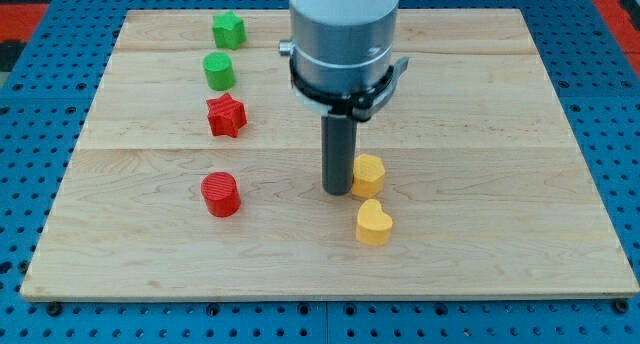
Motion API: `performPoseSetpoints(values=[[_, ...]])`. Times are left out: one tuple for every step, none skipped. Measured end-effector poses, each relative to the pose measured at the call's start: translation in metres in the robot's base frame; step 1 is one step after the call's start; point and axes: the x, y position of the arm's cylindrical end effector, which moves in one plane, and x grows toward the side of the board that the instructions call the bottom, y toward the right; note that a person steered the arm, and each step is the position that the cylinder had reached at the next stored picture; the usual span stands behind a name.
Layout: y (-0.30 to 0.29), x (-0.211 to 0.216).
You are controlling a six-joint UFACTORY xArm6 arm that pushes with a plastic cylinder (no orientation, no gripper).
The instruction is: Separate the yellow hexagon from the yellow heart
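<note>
Pale wooden counter point(480, 104) on a blue pegboard base point(40, 44); no gripper on this arm, only the dark rod, my tip point(336, 192) planted on the wood and touching, or all but touching, the left side of the yellow hexagon point(369, 173). Yellow heart point(373, 224) sits just below the hexagon toward the view's bottom, a narrow gap between the two, heart slightly right of the tip. Down the view's left, well apart from the yellow pair, top to bottom: green star point(228, 30), green cylinder point(219, 71), red star point(226, 116), red cylinder point(220, 194).
</note>
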Motion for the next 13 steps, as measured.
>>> performPoseSetpoints(values=[[0.002,-0.005],[0.001,0.003],[0.001,0.014],[0.007,0.023],[0.018,0.042],[0.025,0.043],[0.027,0.043],[0.027,0.034],[0.033,0.01],[0.033,-0.002],[0.037,-0.002],[0.044,-0.007],[0.047,-0.022]])
